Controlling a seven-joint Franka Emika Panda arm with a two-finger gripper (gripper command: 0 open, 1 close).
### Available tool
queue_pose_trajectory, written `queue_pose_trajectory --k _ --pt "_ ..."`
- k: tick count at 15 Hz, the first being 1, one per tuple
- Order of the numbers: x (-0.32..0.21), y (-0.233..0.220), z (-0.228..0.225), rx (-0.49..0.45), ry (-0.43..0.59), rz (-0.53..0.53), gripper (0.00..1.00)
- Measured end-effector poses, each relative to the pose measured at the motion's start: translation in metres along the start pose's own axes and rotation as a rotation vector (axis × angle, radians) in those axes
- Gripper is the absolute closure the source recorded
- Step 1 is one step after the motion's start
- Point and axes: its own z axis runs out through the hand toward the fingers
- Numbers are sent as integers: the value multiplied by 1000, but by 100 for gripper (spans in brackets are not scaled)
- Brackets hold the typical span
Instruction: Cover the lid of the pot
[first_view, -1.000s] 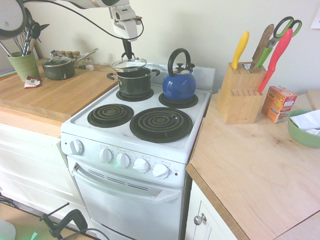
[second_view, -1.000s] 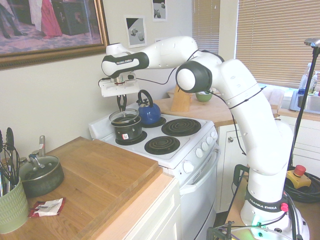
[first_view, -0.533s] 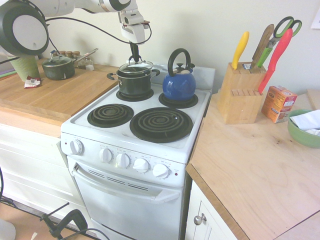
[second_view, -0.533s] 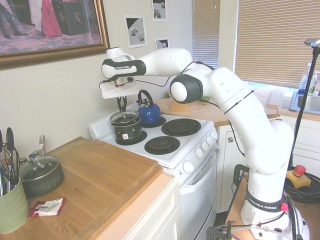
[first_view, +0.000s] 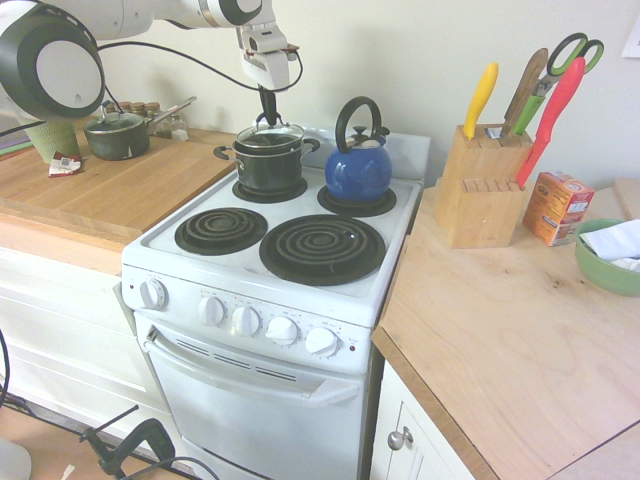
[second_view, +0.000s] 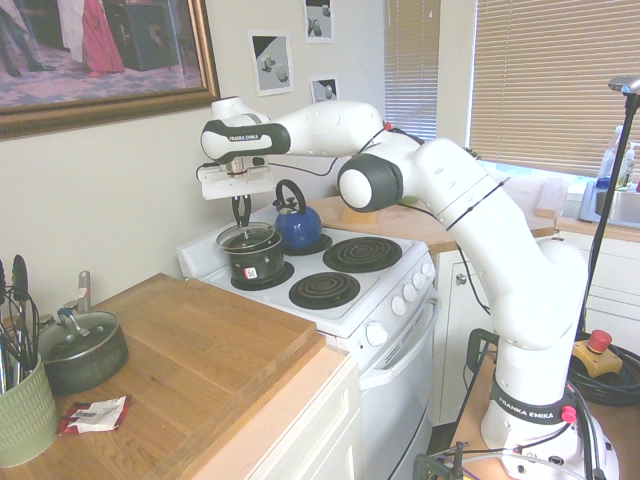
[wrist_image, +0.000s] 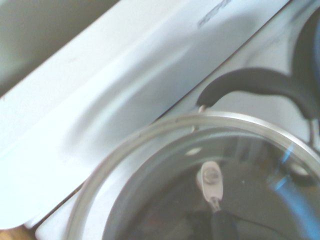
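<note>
The gripper (first_view: 268, 118) is squeezed shut on the black handle (wrist_image: 225, 225) of the lid (first_view: 285, 135), and its fingers point down. The lid is round and see-through, with a shiny metal edge, and it is right over the pot (first_view: 268, 172). (In the wrist view, the lid's edge sticks out past the pot's rim on one side, and I cannot tell if the lid sits flat on it.) The pot is dark, with two little side handles, and it stands on a back burner (first_view: 242, 193) of the white stove (first_view: 158, 240). Just beside the pot, on the right in the first exterior view, is the blue kettle (first_view: 360, 175) with its big black handle up. In front of the pot are two black coil burners, a small one (first_view: 221, 231) and a big one (first_view: 322, 249). Left of the pot is a wooden counter (first_view: 130, 205), and on it is a smaller dark pot (first_view: 117, 141) with its own lid on. A green holder (second_view: 25, 415) with kitchen tools and a little red and white packet (second_view: 97, 415) are there too. Well to the right of the pot are a wooden knife block (first_view: 478, 215), an orange box (first_view: 558, 208) and a green bowl (first_view: 605, 272) with a white cloth in it.
</note>
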Motion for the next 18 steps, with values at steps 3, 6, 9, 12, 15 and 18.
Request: queue_pose_trajectory --k 3,6,9,12,15,18 --pt "0 -1 2 7 -1 -3 100" --pt "5 0 1 8 -1 3 100" --pt "7 1 -2 10 4 2 100" --pt "8 2 -15 24 12 -2 100" --pt "9 7 -30 32 25 -3 100" --pt "6 10 -16 3 29 -10 100"
